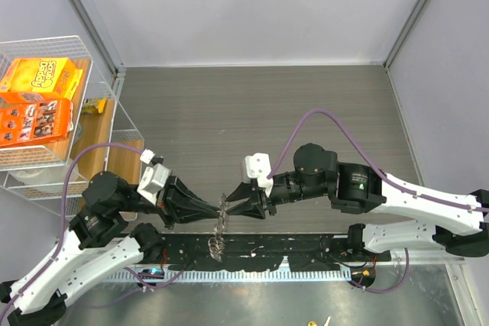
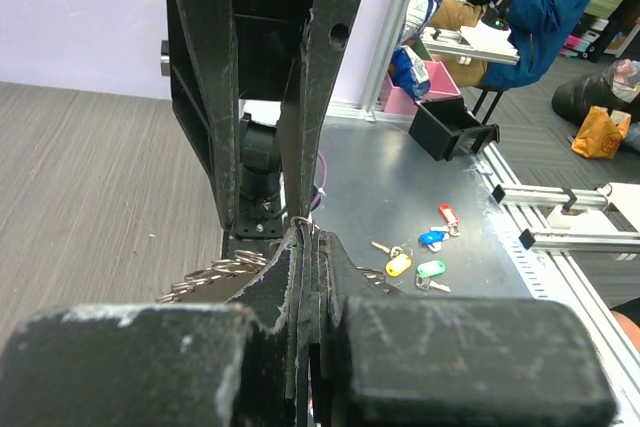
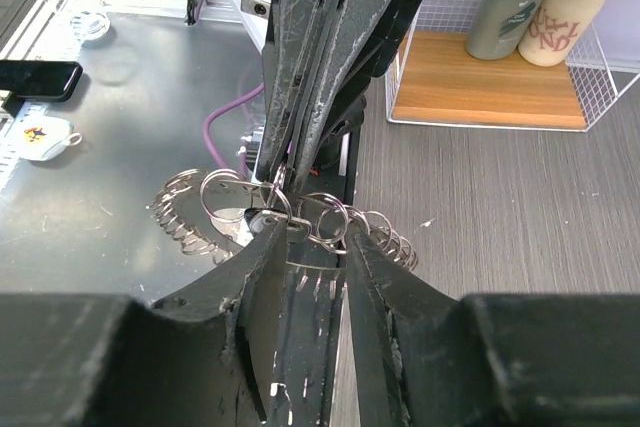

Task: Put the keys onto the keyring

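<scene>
Black jaws level, tip-to-tip at keyring (image 1: 221,221).

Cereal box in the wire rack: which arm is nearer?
Left. The left arm sits just beside the wire rack holding the cereal box; the right arm comes in from the table's opposite side.

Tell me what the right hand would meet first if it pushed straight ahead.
The keyring, which sits at the fingertips of the right hand, seemingly touching. Directly beyond it are the closed tips of the left hand, pinching the same ring.
</scene>
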### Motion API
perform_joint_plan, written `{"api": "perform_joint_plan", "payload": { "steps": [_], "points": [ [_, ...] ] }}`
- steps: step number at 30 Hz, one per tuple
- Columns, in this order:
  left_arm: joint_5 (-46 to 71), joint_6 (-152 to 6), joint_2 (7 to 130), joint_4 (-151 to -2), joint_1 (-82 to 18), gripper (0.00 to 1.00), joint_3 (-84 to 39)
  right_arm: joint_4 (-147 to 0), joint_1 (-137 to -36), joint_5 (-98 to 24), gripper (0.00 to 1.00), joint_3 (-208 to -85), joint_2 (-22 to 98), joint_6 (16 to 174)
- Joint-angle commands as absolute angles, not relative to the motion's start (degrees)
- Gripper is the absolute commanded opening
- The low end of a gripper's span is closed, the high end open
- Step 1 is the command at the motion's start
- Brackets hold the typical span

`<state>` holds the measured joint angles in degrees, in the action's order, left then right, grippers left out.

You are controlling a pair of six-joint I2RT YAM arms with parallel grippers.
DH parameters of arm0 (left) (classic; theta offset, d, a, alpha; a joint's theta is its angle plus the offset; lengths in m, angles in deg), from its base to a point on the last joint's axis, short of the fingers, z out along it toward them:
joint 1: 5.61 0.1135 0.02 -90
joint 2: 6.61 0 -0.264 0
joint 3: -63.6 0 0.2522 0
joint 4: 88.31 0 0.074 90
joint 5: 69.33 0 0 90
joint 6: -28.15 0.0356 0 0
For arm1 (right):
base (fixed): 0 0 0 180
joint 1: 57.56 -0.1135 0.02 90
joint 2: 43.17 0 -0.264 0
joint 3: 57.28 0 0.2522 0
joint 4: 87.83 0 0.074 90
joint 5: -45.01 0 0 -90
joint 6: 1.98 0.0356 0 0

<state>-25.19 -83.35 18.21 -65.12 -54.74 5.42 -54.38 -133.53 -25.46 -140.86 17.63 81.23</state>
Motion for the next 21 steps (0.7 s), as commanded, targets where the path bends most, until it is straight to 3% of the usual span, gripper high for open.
{"api": "perform_joint_plan", "payload": {
  "steps": [1,21],
  "points": [
    [-26.3,-84.4,17.4,-70.7,-54.9,0.0,5.2,-58.1,-134.0,-25.0,0.36,-143.7,18.3,80.4],
    [-27.3,-84.5,16.2,-70.8,-54.9,0.0,5.6,-57.7,-134.3,-18.3,0.33,-145.6,19.7,80.1]
  ]
}}
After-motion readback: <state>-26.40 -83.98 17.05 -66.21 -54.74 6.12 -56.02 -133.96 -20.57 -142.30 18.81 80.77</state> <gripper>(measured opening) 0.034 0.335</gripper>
